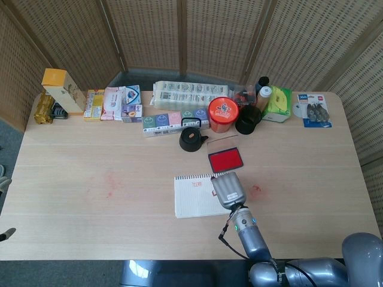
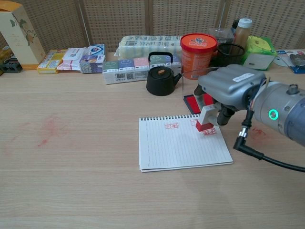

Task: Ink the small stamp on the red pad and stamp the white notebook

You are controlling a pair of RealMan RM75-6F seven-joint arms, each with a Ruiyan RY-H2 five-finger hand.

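Observation:
My right hand [image 2: 228, 88] [image 1: 227, 189] holds the small stamp [image 2: 205, 119], white with a red base, lifted just above the right part of the white spiral notebook [image 2: 181, 148] [image 1: 192, 197]. Red prints show on the page, one at the top middle and one under the stamp. The red ink pad [image 1: 225, 159] [image 2: 193, 102] lies open just behind the notebook, partly hidden by the hand in the chest view. My left hand is seen only by its fingertips, at the left edge of the head view.
A black kettle [image 2: 161, 76], an orange tub [image 2: 198, 49], a black cup [image 2: 228, 61] and rows of boxes [image 2: 138, 63] line the back of the table [image 2: 71, 143]. Red smudges [image 1: 256, 189] mark the wood at the left [image 2: 47, 129] and right of the notebook.

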